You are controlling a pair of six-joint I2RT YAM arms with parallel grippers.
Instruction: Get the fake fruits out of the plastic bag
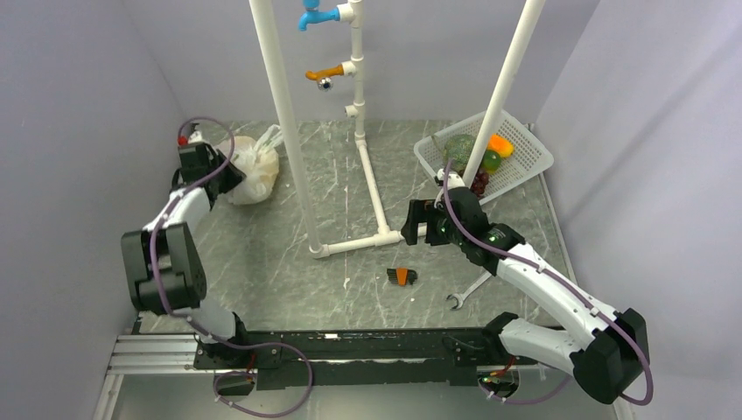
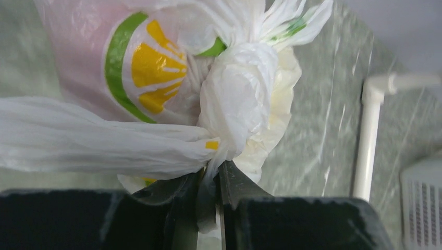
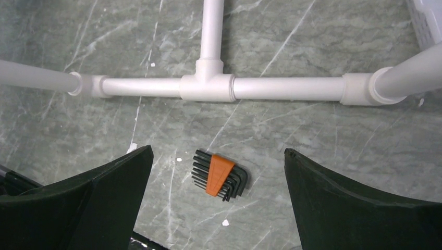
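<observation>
The plastic bag (image 1: pixel 255 171) is white with yellow lemon prints and sits knotted at the back left of the table. My left gripper (image 1: pixel 226 178) is at its left side. In the left wrist view the gripper (image 2: pixel 208 179) is shut on a twisted fold of the plastic bag (image 2: pixel 156 67) just below its knot. The fake fruits are hidden inside; only a faint pink tint shows through the film. My right gripper (image 1: pixel 411 224) is open and empty, hovering above the table near the white pipe frame. It shows in the right wrist view (image 3: pixel 219 156) with its jaws wide apart.
A white PVC pipe frame (image 1: pixel 354 243) stands mid-table, with posts rising. A white basket (image 1: pixel 525 162) at the back right holds a green melon, an orange fruit and dark grapes. An orange-clipped hex key set (image 3: pixel 219 174) and a wrench (image 1: pixel 468 290) lie near the front.
</observation>
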